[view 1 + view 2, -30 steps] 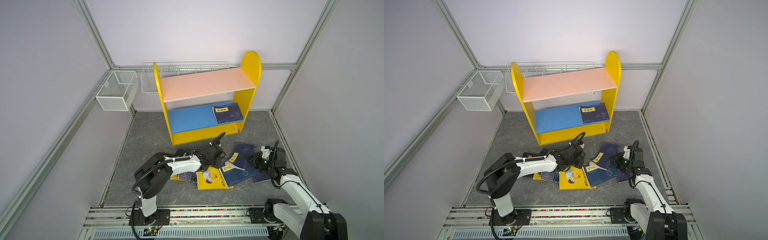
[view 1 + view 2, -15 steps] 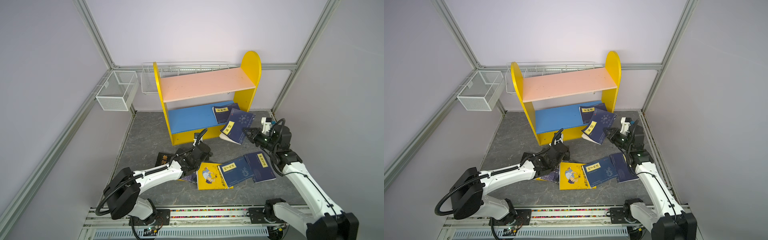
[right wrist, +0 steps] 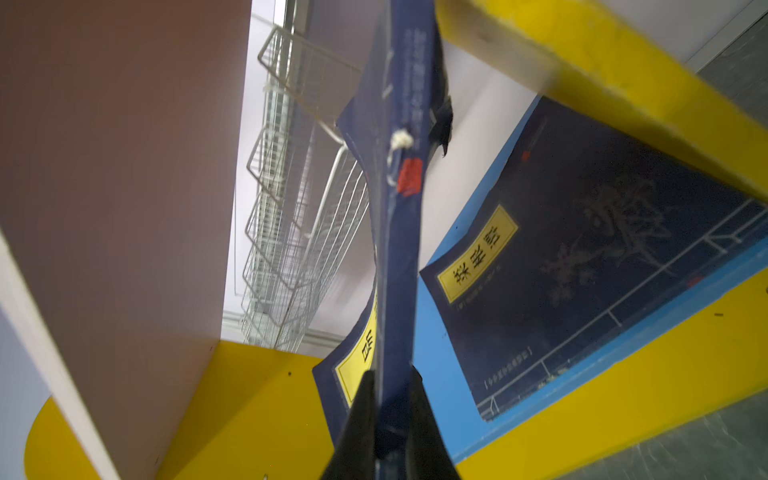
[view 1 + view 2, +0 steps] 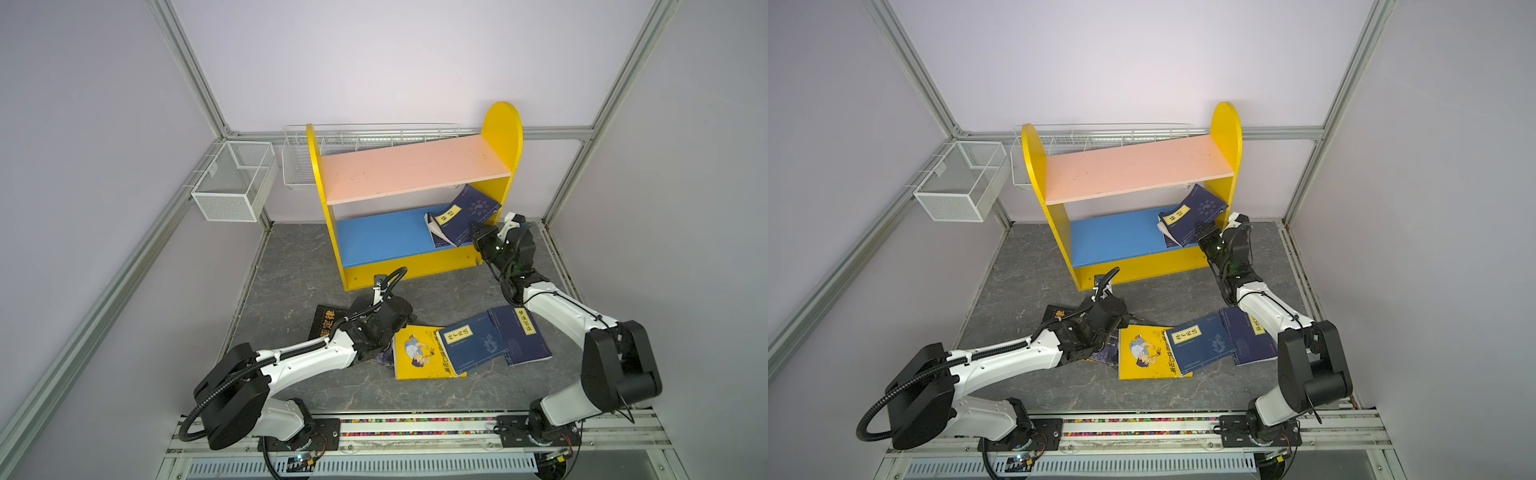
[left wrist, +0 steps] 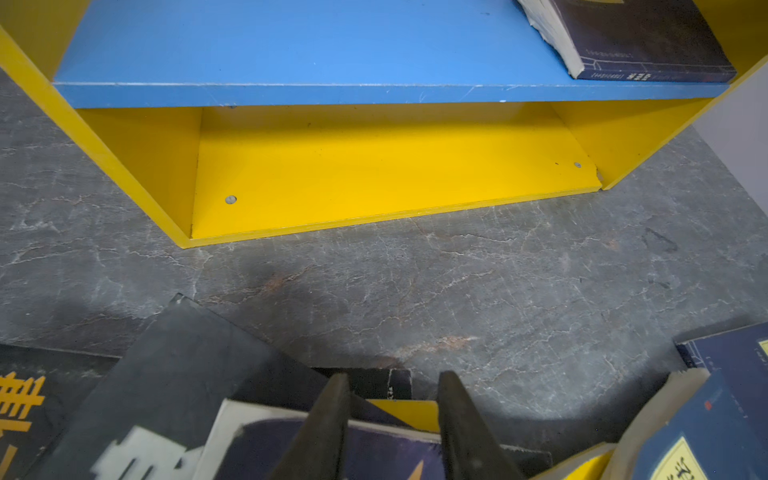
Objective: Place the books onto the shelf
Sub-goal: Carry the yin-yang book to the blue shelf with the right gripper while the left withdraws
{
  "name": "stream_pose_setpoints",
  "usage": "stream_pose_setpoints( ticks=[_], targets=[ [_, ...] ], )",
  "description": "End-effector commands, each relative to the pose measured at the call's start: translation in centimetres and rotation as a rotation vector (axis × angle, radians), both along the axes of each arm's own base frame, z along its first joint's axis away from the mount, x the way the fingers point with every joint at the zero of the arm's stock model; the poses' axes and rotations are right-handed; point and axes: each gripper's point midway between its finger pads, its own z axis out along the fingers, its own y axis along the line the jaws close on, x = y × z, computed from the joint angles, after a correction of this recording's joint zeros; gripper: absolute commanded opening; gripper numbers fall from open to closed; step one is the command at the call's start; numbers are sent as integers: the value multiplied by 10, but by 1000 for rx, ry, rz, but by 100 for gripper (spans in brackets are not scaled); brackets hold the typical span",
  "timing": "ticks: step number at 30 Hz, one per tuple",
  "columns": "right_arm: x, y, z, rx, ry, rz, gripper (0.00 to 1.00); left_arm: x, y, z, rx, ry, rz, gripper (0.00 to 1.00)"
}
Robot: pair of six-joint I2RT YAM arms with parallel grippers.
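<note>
The shelf (image 4: 411, 170) stands at the back, with a pink upper board and a blue lower board (image 4: 382, 237). My right gripper (image 4: 478, 232) (image 3: 391, 374) is shut on a navy book (image 4: 465, 210) (image 3: 399, 232), held tilted in the lower compartment. This book hangs over another navy book (image 3: 582, 249) lying flat on the blue board. Loose books lie on the floor: a yellow cartoon one (image 4: 419, 353), two navy ones (image 4: 471, 340) (image 4: 523, 336) and a black one (image 4: 324, 324). My left gripper (image 4: 399, 320) (image 5: 393, 376) is open, low over a purple-navy book (image 5: 270, 449).
Two white wire baskets (image 4: 232, 183) (image 4: 299, 166) hang on the wall rails left of and behind the shelf. Grey stone-look floor (image 5: 457, 291) lies between the pile and the shelf. Both arm bases sit on the front rail (image 4: 415, 424).
My right gripper has lifted the navy book from the floor pile and carried it into the shelf's lower compartment. My left gripper has drawn back left over the pile, its jaws parting a little.
</note>
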Motion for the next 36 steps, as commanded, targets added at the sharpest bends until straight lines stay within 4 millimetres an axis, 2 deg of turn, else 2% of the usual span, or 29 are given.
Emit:
stream_pose_setpoints(
  ticks=[1,6,14,19,20,22,24,26,29,36],
  targets=[
    [10,-9,39,123,-124,-146,6,0,12,4,11,-12,43,37],
    [23,-4,17,162,-67,-197,6,-1,12,5,10,-14,44,38],
    [42,-7,3,168,-48,-275,6,-3,14,-2,17,10,50,39],
    [52,-5,-15,179,3,-306,6,-3,11,-2,5,14,40,39],
    [52,-2,-18,181,16,-304,11,-3,9,-2,2,17,32,38],
    [52,2,-22,181,37,-292,26,-3,4,1,-1,23,10,35],
    [48,8,-31,189,79,-284,49,-3,0,4,-4,31,0,35],
    [41,11,-42,186,138,-286,60,-3,0,7,-12,30,3,35],
    [31,14,-55,145,226,-289,66,-2,0,12,-34,21,9,36],
    [15,12,-74,62,341,-291,69,-3,3,13,-46,13,19,36]
  ],
)
